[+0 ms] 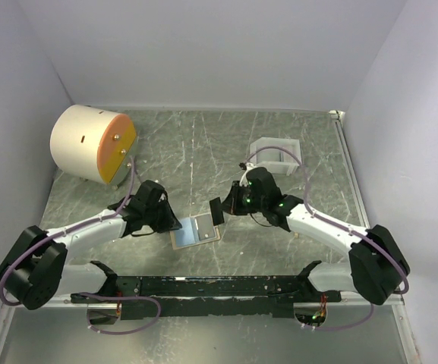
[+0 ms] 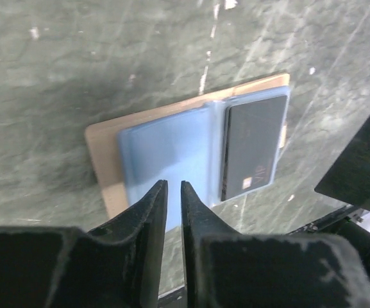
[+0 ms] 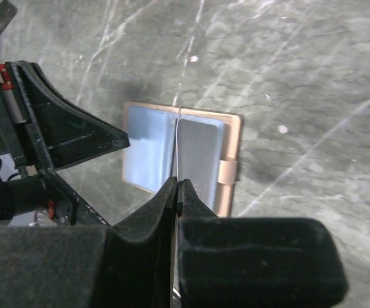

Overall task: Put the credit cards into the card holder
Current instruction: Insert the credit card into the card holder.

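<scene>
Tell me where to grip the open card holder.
The card holder lies open and flat, so likely pinch its bare tan border from the left arm's side; it juts past the blue pockets, away from the dark card.

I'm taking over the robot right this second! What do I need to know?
Left gripper: open just a crack, holding nothing, tips over the card holder's empty blue pocket.
Right gripper: shut on the held card, which hangs edge-down over the holder's snap-side edge.
The card holder lies open and flat between the two arms.
Done: one dark card sits in the pocket on the snap side.
Left: slide the held card into a pocket, probably the empty one.
</scene>
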Controlling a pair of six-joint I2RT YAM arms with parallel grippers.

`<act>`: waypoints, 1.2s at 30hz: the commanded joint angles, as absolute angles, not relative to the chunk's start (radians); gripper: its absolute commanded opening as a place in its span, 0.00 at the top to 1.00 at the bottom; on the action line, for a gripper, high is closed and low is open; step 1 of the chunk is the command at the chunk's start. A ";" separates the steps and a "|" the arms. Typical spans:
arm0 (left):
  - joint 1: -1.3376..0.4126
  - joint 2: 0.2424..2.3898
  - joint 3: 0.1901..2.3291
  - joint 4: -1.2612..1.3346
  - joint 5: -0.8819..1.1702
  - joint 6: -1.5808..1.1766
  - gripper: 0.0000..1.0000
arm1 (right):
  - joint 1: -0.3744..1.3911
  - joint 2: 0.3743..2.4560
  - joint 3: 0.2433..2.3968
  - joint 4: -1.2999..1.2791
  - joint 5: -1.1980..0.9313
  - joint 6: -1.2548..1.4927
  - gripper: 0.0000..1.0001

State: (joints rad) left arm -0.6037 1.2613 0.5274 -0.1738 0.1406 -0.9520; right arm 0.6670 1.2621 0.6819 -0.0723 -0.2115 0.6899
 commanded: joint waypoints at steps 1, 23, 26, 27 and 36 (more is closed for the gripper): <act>-0.572 1.220 0.519 -0.266 0.106 -0.914 0.79 | 0.709 1.299 0.671 0.038 -0.257 0.750 1.00; -0.500 1.204 0.375 -0.150 0.224 -0.911 0.87 | 0.884 1.536 0.800 0.032 -0.135 0.758 1.00; -0.499 1.203 0.370 -0.155 0.220 -0.910 0.87 | 0.896 1.560 0.839 -0.051 -0.071 0.737 1.00; -0.500 1.203 0.371 -0.158 0.215 -0.909 0.87 | 0.898 1.563 0.844 -0.076 -0.043 0.727 1.00; -0.497 1.222 0.366 -0.155 0.208 -0.899 0.87 | 0.899 1.540 0.847 -0.217 0.126 0.670 1.00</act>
State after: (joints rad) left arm -0.5053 1.1995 0.3901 -0.1501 0.2111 -0.9226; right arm 0.8967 1.5551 0.8322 -0.1284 0.0235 0.7113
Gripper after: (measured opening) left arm 0.129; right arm 0.007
